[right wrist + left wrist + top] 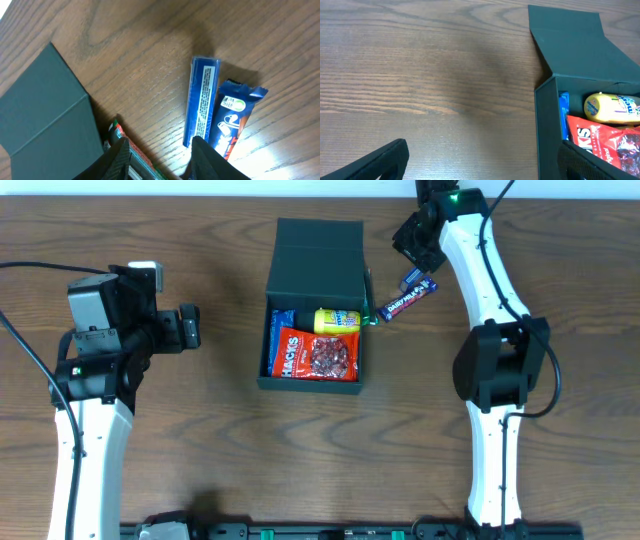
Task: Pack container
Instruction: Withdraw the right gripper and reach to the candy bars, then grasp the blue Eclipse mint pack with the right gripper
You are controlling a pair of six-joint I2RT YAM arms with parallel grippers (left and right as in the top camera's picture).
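The container (312, 268), a dark teal box, stands mid-table with its flap lid (318, 238) open to the rear. Inside lie a red snack packet (317, 356), a yellow packet (337, 320) and a blue packet (280, 330). My left gripper (190, 327) hovers open and empty left of the box; its view shows the box wall (546, 120) and bare wood between the fingers (380, 160). Above the table right of the lid, my right gripper (160, 165) is open and holds nothing. Two blue chocolate bars (201, 100) (235, 120) lie just beyond its right finger.
A green-and-red packet (116, 131) lies against the box's right side, under my right gripper's left finger, also visible from overhead (371, 315). The blue bars (412, 293) sit on the wood to the right of the box. Both arm bases stand at the near edge.
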